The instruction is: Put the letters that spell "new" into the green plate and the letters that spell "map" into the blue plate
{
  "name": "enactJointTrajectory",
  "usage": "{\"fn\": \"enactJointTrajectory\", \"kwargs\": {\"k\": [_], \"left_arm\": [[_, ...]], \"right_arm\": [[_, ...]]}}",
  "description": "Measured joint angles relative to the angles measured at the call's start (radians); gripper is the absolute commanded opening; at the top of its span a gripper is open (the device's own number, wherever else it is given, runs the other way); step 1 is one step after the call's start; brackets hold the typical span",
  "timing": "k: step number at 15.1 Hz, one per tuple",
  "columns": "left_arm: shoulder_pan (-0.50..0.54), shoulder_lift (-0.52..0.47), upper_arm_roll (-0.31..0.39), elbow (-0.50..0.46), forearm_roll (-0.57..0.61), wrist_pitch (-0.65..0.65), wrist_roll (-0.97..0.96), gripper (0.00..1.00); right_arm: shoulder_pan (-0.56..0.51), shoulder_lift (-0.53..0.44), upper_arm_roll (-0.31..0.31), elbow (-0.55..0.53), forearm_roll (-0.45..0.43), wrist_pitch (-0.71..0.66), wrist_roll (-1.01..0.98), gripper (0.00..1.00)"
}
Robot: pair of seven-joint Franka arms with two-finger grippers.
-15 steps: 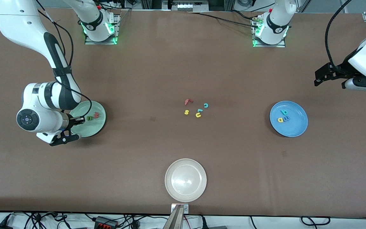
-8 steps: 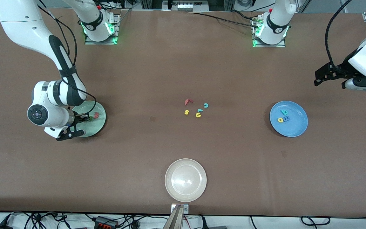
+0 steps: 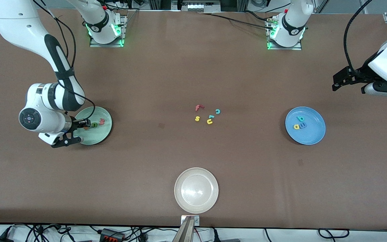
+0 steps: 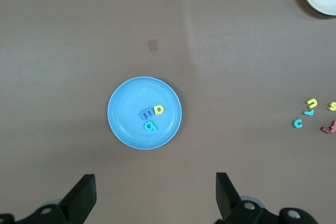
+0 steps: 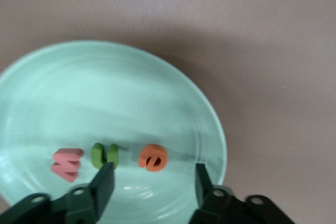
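The brown table carries three plates around its centre as the high camera sees it. The round pale mint-green plate sits at nine o'clock, the round bright-blue plate at three o'clock and a cream-white plate at six o'clock.

The right gripper is low over the green plate's nine o'clock rim. The left gripper waits in the air at the left arm's end of the table, its fingers spread wide.

From the front, the pinkish-red foam "w" and olive-green foam "n" read clearly, but the orange foam "e" is half hidden by a finger. The right wrist view shows it whole: "e" lies flat on the plate in a row with "n" and "w", and the right gripper stands parted around it with a gap on each side, holding nothing.

The left wrist view looks straight down on the blue plate, where the blue "m" touches the yellow "a" and the teal "p" lies just beside them.

Spare letters cluster at mid-table: a red "f", a teal "c", a yellow "s" and a yellow "u".
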State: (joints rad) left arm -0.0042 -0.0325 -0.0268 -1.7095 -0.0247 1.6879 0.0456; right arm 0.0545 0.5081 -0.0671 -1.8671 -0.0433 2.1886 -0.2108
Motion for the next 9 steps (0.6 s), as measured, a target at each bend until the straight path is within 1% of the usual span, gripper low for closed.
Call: {"fn": "enactJointTrajectory", "kwargs": {"k": [2, 4, 6, 9], "left_arm": [[0.0, 0.0, 0.0, 0.0, 0.0, 0.0, 0.0, 1.0], [0.0, 0.0, 0.0, 0.0, 0.0, 0.0, 0.0, 1.0], [0.0, 0.0, 0.0, 0.0, 0.0, 0.0, 0.0, 1.0], [0.0, 0.0, 0.0, 0.001, 0.0, -0.001, 0.0, 1.0]], "right_arm": [[0.0, -0.062, 0.0, 0.045, 0.001, -0.076, 0.028, 1.0], [0.0, -0.122, 0.0, 0.117, 0.004, -0.182, 0.092, 1.0], [-0.001, -0.161, 0.0, 0.207, 0.023, -0.31, 0.168, 1.0], [-0.003, -0.177, -0.013, 0.38, 0.034, -0.514, 0.253, 1.0]]}}
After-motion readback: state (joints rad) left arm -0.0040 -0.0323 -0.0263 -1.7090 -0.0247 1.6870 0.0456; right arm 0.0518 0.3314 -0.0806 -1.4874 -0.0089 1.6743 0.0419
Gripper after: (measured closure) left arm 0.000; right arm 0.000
